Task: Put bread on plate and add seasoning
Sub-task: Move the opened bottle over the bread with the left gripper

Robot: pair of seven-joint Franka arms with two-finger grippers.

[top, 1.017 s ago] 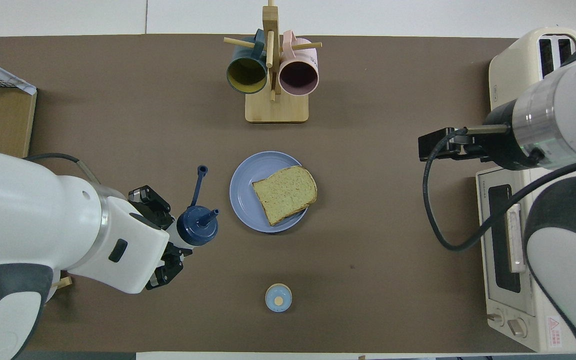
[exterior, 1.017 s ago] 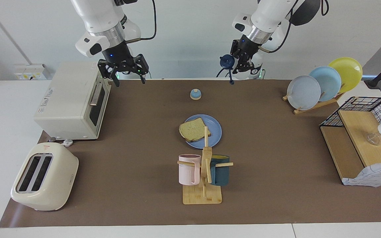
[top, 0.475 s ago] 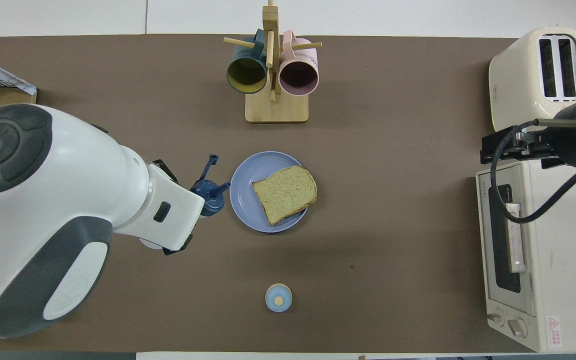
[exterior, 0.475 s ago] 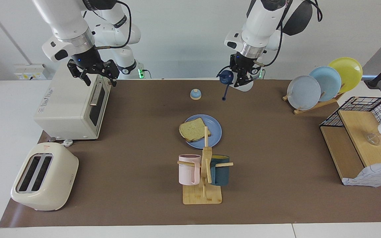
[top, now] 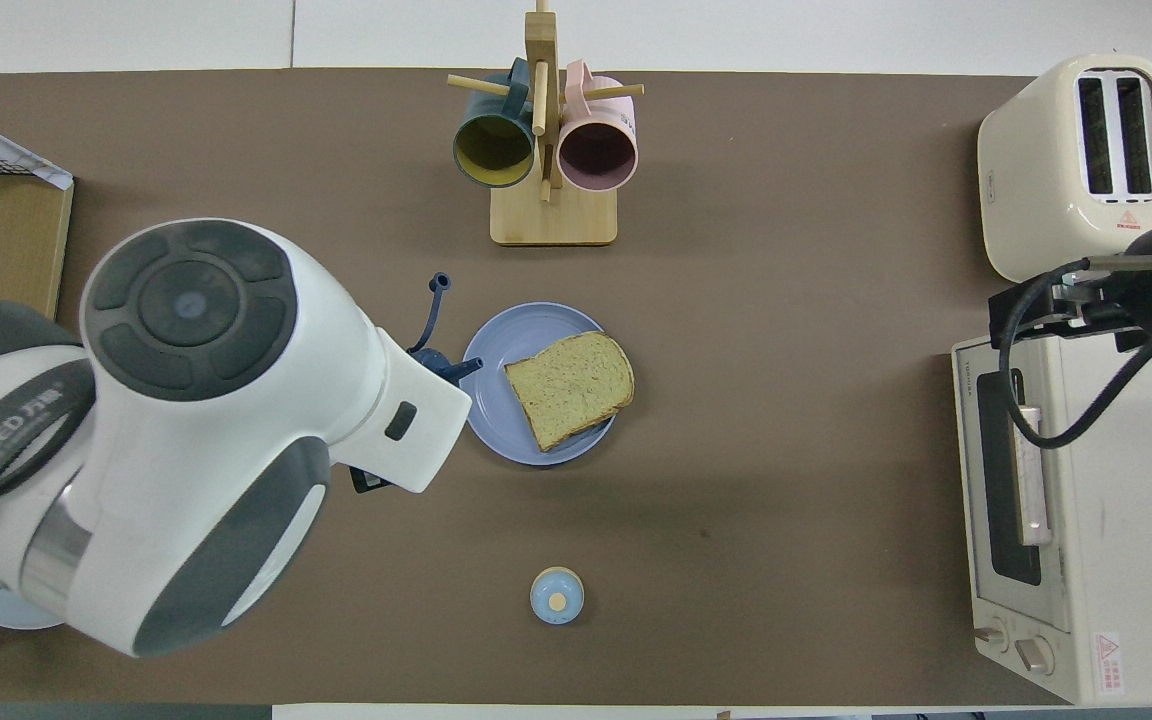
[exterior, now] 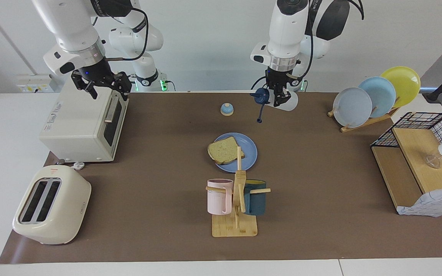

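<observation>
The bread (exterior: 225, 150) lies on the round blue plate (exterior: 249, 154) in the middle of the mat, reaching over the rim toward the right arm's end. My left gripper (exterior: 278, 99) is shut on the seasoning (exterior: 289, 102) and holds it up in the air, tipped on its side. Its navy cap (exterior: 261, 95) points toward the right arm's end and the loop dangles below. In the overhead view the cap (top: 433, 358) sits just off the plate (top: 496, 425), beside the bread (top: 571, 385); the arm hides the gripper. My right gripper (exterior: 101, 83) hangs open over the toaster oven (exterior: 83, 122).
A blue-domed bell (exterior: 226, 109) sits nearer the robots than the plate. A mug rack (exterior: 236, 195) with a pink and a teal mug stands farther out. A toaster (exterior: 50, 205), a plate rack (exterior: 374, 96) and a wire-and-wood shelf (exterior: 420, 161) line the table's ends.
The left arm has carried the seasoning out toward the plate. The right arm has drawn back from the mat to above the toaster oven.
</observation>
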